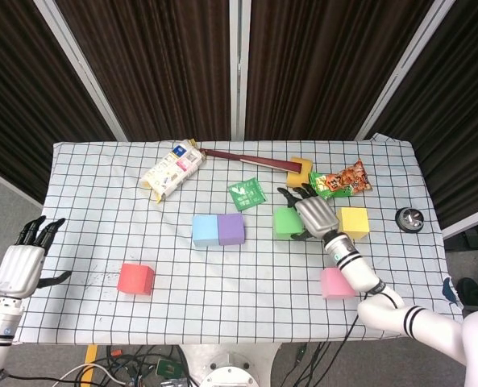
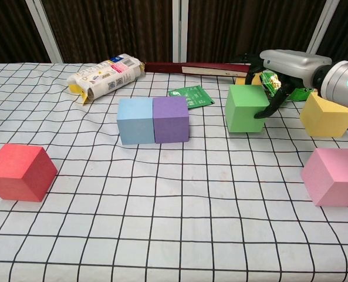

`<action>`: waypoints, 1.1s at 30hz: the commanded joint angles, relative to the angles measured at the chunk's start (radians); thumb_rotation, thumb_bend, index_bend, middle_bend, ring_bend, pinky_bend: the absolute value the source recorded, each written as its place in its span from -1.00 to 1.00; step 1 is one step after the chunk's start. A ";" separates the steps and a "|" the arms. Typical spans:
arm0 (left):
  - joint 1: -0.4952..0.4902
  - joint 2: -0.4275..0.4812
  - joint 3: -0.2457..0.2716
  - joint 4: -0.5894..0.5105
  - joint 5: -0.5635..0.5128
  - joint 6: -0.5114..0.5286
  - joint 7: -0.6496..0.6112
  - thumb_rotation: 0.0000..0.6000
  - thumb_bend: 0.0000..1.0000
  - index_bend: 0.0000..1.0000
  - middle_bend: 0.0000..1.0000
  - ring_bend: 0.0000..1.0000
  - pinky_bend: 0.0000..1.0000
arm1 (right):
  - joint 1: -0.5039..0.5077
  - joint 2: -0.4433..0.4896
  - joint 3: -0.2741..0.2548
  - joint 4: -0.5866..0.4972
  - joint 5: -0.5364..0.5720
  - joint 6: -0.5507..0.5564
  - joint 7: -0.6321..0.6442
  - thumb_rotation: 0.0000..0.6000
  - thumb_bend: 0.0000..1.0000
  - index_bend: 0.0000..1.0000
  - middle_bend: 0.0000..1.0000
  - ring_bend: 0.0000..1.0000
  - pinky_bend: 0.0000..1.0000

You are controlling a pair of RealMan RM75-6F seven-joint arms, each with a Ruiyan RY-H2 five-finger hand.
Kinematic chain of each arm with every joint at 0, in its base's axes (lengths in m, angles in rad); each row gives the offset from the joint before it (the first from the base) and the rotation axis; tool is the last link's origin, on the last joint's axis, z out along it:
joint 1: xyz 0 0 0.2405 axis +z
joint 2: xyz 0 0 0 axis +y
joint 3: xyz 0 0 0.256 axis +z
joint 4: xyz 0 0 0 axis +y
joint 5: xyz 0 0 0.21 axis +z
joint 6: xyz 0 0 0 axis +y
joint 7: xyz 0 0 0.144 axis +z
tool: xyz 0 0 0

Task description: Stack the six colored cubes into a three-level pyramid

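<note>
Gripping the green cube (image 2: 246,109) from above and from its right side, our right hand (image 2: 279,66) had it slightly tilted on the checked tablecloth (image 2: 162,194), well right of the blue cube (image 2: 135,120) and purple cube (image 2: 171,119), which sat touching as a base pair. Our left hand (image 1: 19,264) hung off the table's near-left edge, fingers apart and holding nothing.

We judged the base row unfinished: the red cube (image 2: 19,171) waited at the near left, the pink cube (image 2: 332,175) at the near right, the yellow cube (image 2: 327,115) just right of the busy hand.

Risk lay in the grip. We saw fingers behind only the cube's far face and the thumb on its right face, so it could pivot or slip out. Shoved in too hard, it could also knock the purple cube out of line.

All six blocks looked like matte, sharp-edged foam, probably light and easily nudged. Crinkly snack packets (image 1: 342,181), a yellow-headed mallet (image 1: 300,172) and a soft wrapped pack (image 2: 106,74) lay at the far side.
</note>
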 commanded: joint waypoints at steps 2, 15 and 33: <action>0.005 0.010 0.004 -0.002 0.015 0.002 -0.010 1.00 -0.95 -0.84 -0.69 -0.97 -0.82 | 0.036 -0.030 -0.010 0.038 -0.051 -0.015 0.053 1.00 -0.74 -1.00 0.10 -0.79 -1.00; 0.013 0.018 0.001 -0.009 0.029 -0.001 -0.033 1.00 -0.95 -0.84 -0.69 -0.97 -0.82 | 0.076 -0.132 -0.022 0.146 -0.091 0.017 0.049 1.00 -0.74 -1.00 0.10 -0.76 -1.00; 0.013 0.018 -0.009 0.006 0.007 -0.043 -0.086 1.00 -0.95 -0.84 -0.69 -0.97 -0.82 | 0.090 -0.166 0.012 0.149 -0.008 -0.031 0.077 1.00 -0.73 -1.00 0.10 -0.76 -1.00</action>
